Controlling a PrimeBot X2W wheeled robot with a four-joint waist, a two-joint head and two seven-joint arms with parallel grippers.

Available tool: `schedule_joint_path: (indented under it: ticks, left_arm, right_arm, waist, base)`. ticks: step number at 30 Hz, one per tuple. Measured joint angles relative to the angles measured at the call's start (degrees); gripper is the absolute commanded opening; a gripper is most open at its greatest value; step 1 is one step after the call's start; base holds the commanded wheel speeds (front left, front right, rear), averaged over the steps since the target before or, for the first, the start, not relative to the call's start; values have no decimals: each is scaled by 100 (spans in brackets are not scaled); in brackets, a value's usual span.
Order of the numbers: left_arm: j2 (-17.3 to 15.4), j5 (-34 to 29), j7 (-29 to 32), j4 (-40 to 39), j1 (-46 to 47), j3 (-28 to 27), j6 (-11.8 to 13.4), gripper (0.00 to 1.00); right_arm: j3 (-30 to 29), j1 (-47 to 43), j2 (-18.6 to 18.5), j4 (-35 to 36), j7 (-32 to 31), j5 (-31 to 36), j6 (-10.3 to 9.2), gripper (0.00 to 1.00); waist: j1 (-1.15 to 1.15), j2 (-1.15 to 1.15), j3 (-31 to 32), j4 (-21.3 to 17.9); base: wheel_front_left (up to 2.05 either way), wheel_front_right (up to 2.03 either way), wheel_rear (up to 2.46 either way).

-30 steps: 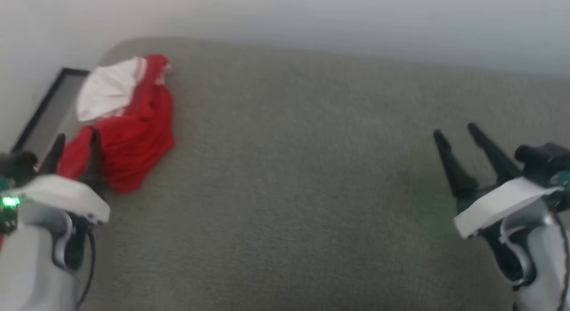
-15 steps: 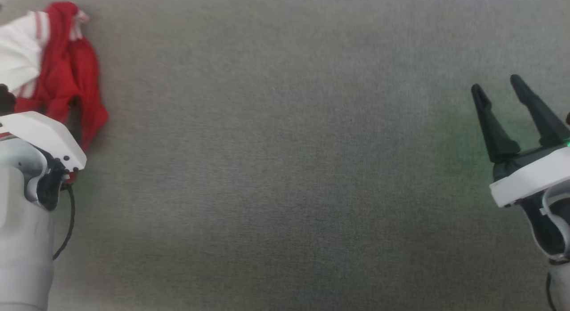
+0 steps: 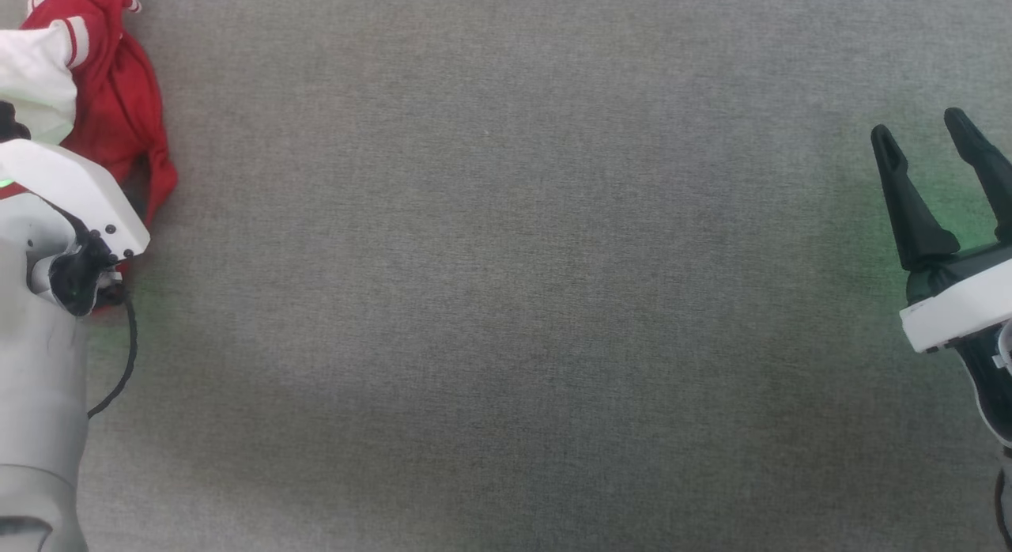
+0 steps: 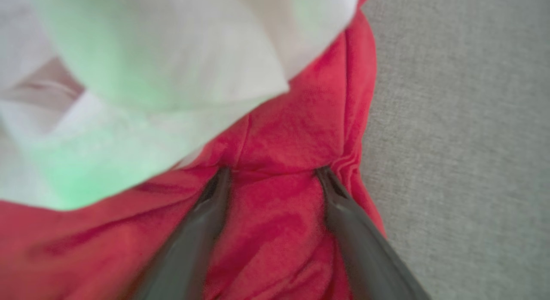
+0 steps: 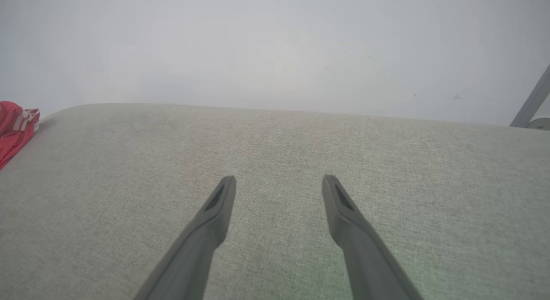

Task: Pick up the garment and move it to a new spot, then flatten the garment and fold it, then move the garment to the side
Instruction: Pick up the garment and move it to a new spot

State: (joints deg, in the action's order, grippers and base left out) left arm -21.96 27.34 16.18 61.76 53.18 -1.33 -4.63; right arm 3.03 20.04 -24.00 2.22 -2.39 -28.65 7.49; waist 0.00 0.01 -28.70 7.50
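- Garment [image 3: 118, 101]: crumpled red-and-white heap at the far left of the grey fabric surface [image 3: 506, 299], in the head view's top left corner.
- My left gripper [image 4: 273, 171]: fingers spread wide, both tips touching the red folds with a ridge of cloth between them, not clamped. Its white part lies just past the tips.
- My right gripper [image 3: 919, 125]: fingers apart, nothing between them, over bare surface, well apart from the garment.

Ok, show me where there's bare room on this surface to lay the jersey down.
The whole middle of the grey surface is bare, from the crumpled garment at the far left across to the open right gripper at the right edge. It is crowded at the left, where the open left gripper has its fingers in the red cloth.
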Motion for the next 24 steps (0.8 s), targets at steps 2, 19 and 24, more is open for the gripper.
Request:
schedule_joint_path:
  ticks: [2,19,24]
  left_arm:
    - [15,38,0,66,47,-3,-18,100]
    - [-656,-68,-773,-666,-26,583,-271,0]
    - [-900,-66,-666,-1358,-24,928,-276,0]
  right_arm:
    - [-21,3,-1,21,-26,3,0,100]
    - [-202,-157,254,-245,131,49,0,100]
    - [-213,-248,389,-328,174,52,0,100]
  waist:
    - [0,0,3,32]
    - [0,-1,857,288]
    - [0,-1,1216,387]
  base:
    - [0,0,0]
    - [0,0,0]
    - [0,0,0]
